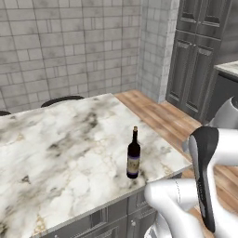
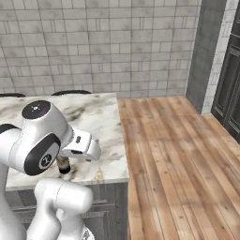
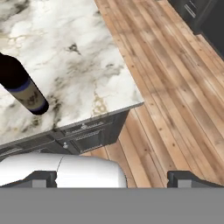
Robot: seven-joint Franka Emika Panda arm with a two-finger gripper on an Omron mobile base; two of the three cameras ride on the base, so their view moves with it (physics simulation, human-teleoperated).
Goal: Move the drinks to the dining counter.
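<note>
Fingers [image 3: 113,178] wide open, nothing held; wine bottle on the marble tabletop.

In my hand view the two finger tips [image 3: 43,178] sat far apart at the bottom, over the tabletop's corner and the wood floor [image 3: 175,87]. The wine bottle [image 1: 133,155] stood upright near the tabletop [image 1: 60,144] front edge, apart from my fingers. Grey drawers [image 3: 87,135] under that edge; tiled wall [image 1: 69,46] behind, dark cabinets [image 1: 195,60] off to the side.

wine bottle [image 3: 22,87] top cut off
</note>
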